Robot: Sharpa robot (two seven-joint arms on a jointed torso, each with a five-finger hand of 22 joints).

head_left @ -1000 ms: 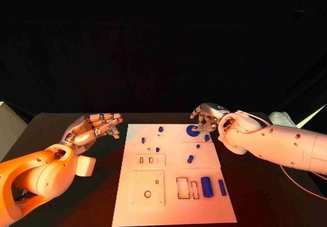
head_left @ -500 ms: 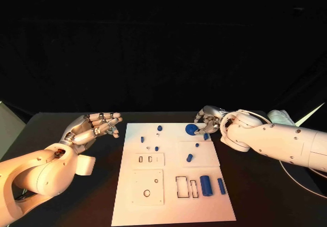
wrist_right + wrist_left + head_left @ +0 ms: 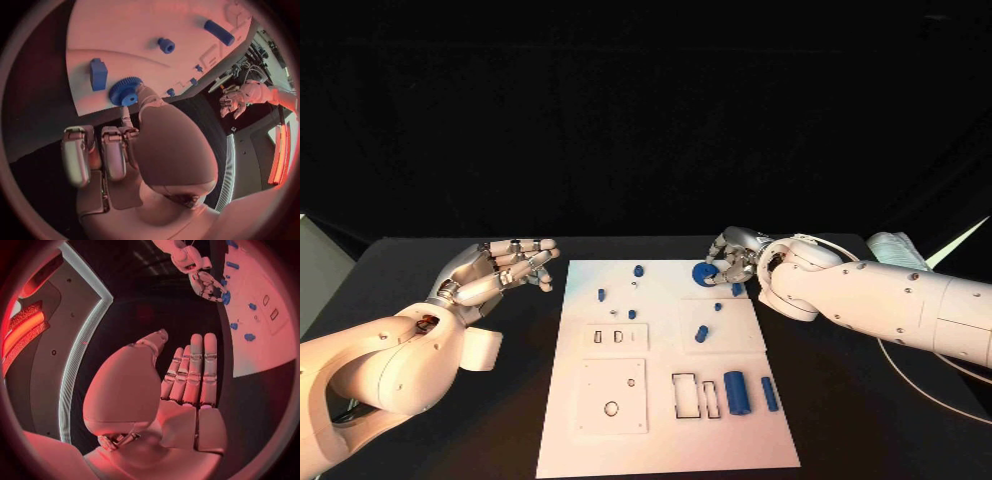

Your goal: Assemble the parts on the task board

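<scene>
The white task board [image 3: 668, 430] lies mid-table. A blue gear [image 3: 705, 271] sits near its far right corner, and my right hand [image 3: 736, 252] pinches it at the rim. The right wrist view shows one fingertip [image 3: 142, 96] against the gear [image 3: 125, 91] while the other fingers stay curled in. Next to the gear lies a blue block [image 3: 737, 290]. Small blue pegs [image 3: 639, 270] dot the far half. Two blue cylinders [image 3: 737, 392] lie by the rectangular slots [image 3: 687, 396]. My left hand [image 3: 502, 268] hovers off the board's far left, fingers partly open, holding nothing.
A white object [image 3: 891, 248] sits at the table's far right corner. A thin cable [image 3: 913, 375] runs along the right side under my right arm. Bare black table [image 3: 848, 430] flanks the board on both sides.
The whole picture has hardly shifted. My right hand has turned a little over the gear, and the gear sits in about the same place on the board. The left hand holds its pose.
</scene>
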